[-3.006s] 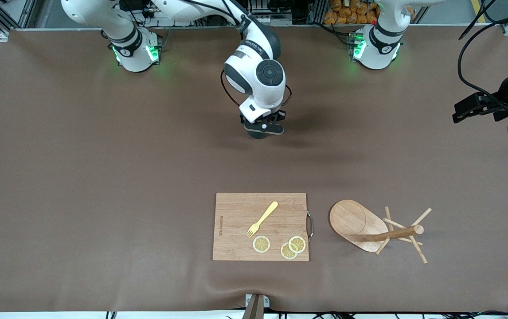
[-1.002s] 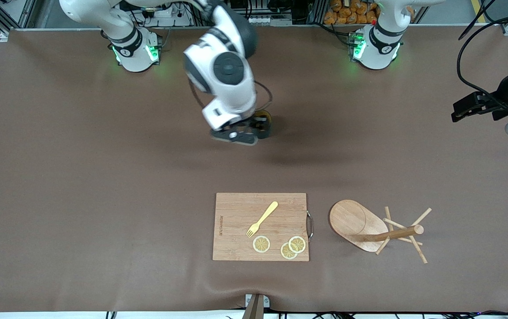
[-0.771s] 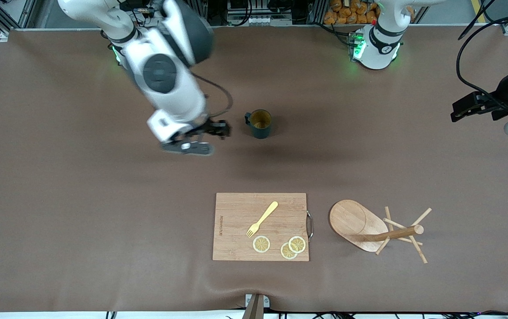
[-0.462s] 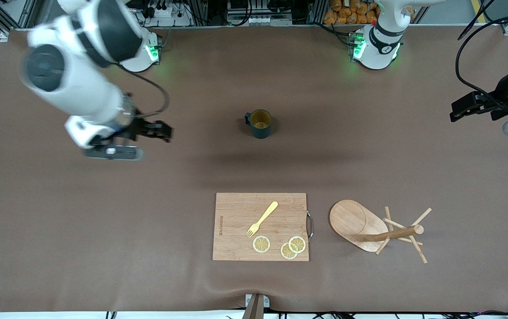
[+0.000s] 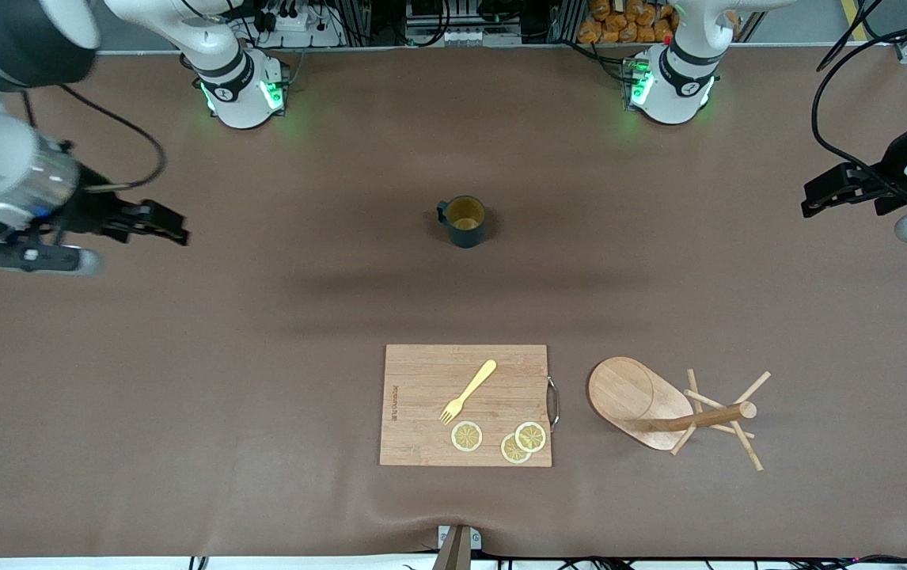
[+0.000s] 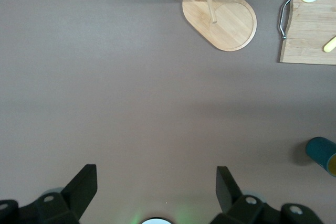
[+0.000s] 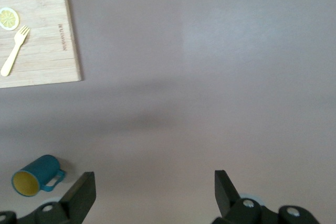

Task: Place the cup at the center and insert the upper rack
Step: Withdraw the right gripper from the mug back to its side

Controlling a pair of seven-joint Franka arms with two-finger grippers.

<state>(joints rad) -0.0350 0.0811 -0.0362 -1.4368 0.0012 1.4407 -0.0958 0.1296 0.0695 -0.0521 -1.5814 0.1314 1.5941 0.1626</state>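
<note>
The right claw [image 5: 161,224] hangs over the bench [image 5: 263,380] at the right arm's end, its prongs spread wide and empty. The cup [image 5: 464,221] stands upright mid-bench, apart from everything. Nearer the camera lies the cutting board [image 5: 465,404], its edge carrying small writing too fine to read. Beside it the upper rack [image 5: 659,408] stands upright on its base; a grab at its thin pegs could probably tip it. The left claw [image 5: 837,188] waits, spread, over the left arm's end.
</note>
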